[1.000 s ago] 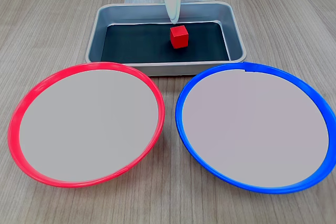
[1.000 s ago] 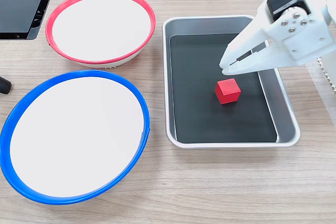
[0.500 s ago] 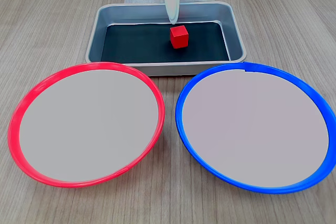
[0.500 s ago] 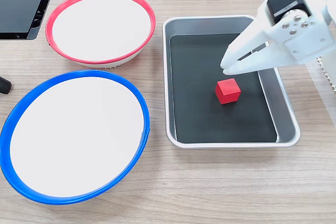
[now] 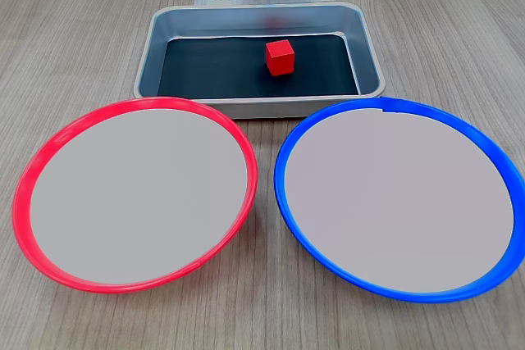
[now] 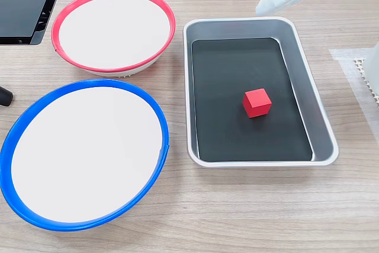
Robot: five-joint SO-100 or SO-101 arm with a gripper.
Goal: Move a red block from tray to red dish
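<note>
Taking the fixed view that looks down with the dishes on the left: furthest left sits a large round blue-rimmed plate (image 6: 83, 153) with a pale centre, and above it the large round red dish (image 6: 112, 30), red-rimmed and pale inside. Both lie bare, the red one set just beside the tray, presumably so the carry across is short. To the right is the rectangular silver-grey metal tray (image 6: 323, 128) with its dark bottom, and the small red cube, the red block (image 6: 257, 102), rests on that dark floor a little right of centre, touching no wall, which leaves room for fingers on either side. Up at the top right the white gripper (image 6: 263, 9) hangs above the tray's far corner, well apart from the block and blurred; I cannot tell whether its jaws are parted or closed. Nothing is in its grasp, so by my reckoning the pick is not yet made.
</note>
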